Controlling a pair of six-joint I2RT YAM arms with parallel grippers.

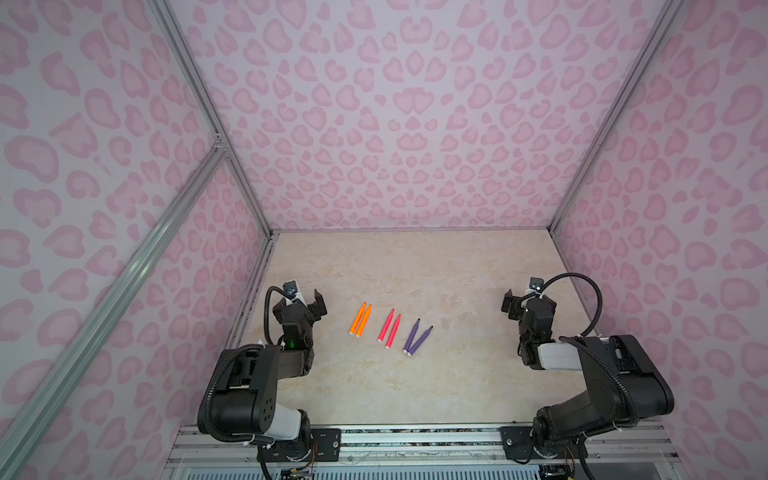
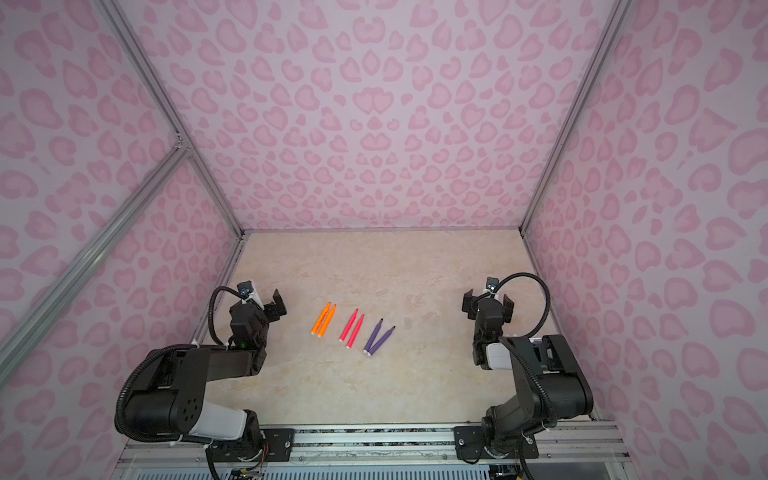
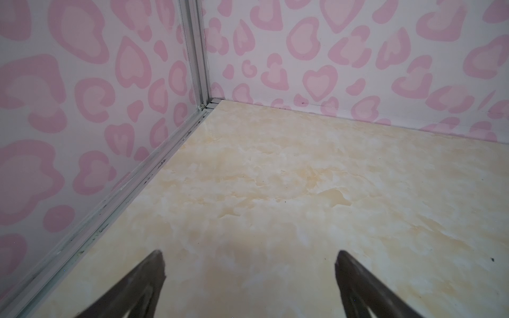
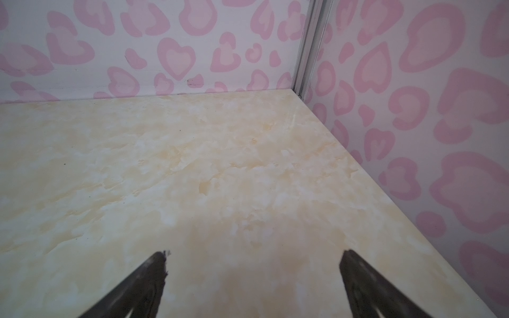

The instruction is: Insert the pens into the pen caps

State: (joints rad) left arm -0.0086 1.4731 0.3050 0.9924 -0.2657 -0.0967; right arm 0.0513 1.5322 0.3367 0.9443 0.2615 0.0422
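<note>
Mid-frame, six pens (image 1: 386,325) lie uncapped near faint pen caps (image 2: 407,322).
Your left pincer (image 3: 249,258) and right pincer (image 4: 253,258) gape empty; line tip and cap up squarely.

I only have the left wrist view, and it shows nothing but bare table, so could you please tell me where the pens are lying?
Observer: On the table, in a row to the right of the left gripper in both top views: two orange pens nearest it, then two pink-red pens, then two purple pens.
Operator: Thank you. Is the right arm holding anything?
Observer: No, the right gripper has its jaws open over bare table.
Operator: Can you see the caps?
Observer: Only faint pale shapes right of the purple pens; too dim to be sure.
</note>
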